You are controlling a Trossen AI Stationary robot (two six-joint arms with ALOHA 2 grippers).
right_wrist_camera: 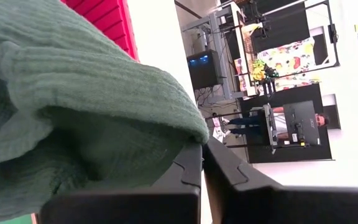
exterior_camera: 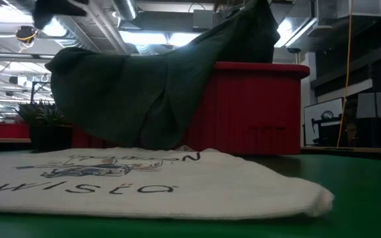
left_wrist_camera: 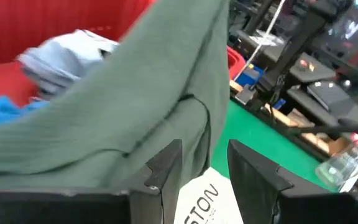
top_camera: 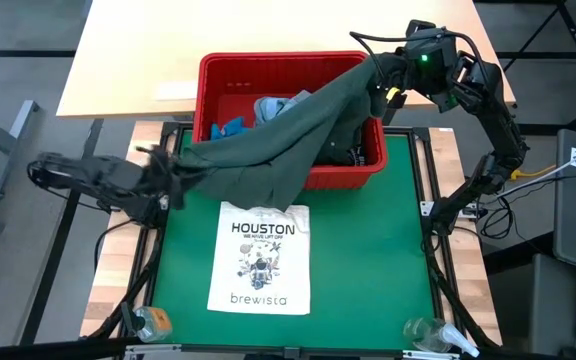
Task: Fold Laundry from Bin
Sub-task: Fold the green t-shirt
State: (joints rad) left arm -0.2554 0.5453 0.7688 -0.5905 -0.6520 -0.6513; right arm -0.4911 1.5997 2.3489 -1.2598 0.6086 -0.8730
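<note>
Dark green garment (top_camera: 278, 135) stretched over red bin (top_camera: 360, 175), right gripper (top_camera: 380, 85) clamped on its upper corner, left gripper (top_camera: 173, 175) at its opposite edge, fingers apart, white tote bag (top_camera: 261, 258) flat on green mat (top_camera: 368, 260)

A robotics lab or workshop: behind the green worktop (top_camera: 368, 250) run exposed ceiling ducts and strip lights (exterior_camera: 131, 10), with monitors (right_wrist_camera: 204, 67) and equipment racks (right_wrist_camera: 284, 28) beyond it, cables alongside.
</note>
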